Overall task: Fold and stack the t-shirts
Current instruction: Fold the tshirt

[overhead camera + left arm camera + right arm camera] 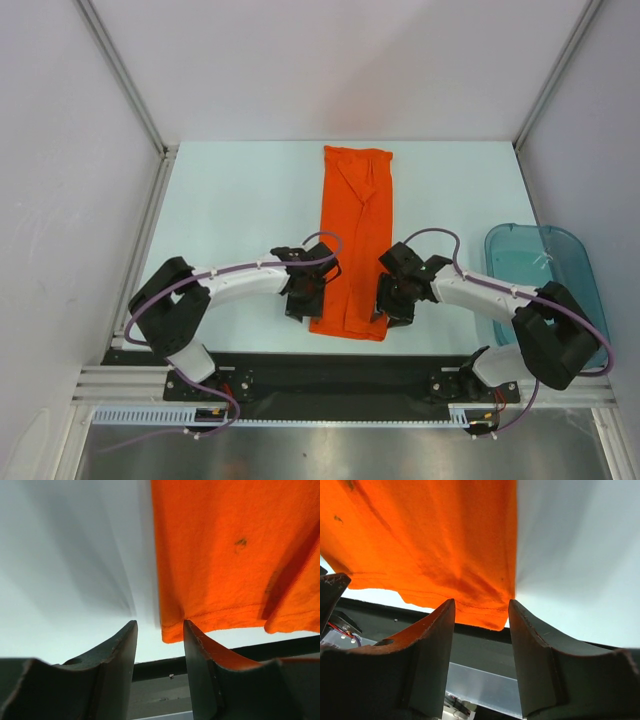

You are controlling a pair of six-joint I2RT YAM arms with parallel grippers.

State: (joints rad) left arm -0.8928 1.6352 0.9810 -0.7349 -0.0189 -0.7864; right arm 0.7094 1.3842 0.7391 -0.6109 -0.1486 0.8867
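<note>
**A:** Item 1, t-shirt (357, 240): orange, folded lengthwise into 1 long strip. It lies flat at the middle of the table (235, 200), hem at the near edge.

**B:** Item 2, left gripper (160, 626)?

**A:** At the near left hem corner. Jaws apart, cloth just beside the inner finger, nothing clamped.

**B:** Item 3, right gripper (481, 604)?

**A:** At the near right hem corner. Jaws parted likewise, the corner showing in the gap, no grip.

**B:** Step in hand?

**A:** By my judgement, the side folds are done and the cross fold is not begun. Both grippers are lining up on the hem.

**B:** Next move requires?

**A:** Probably both closing on the 2 corners together, catching every layer. Then an even lift, carrying the hem toward the far end. An uneven pinch would likely skew the fold.

**B:** Item 4?

**A:** Teal bin (545, 270), at the right, well apart from the shirt.
</note>
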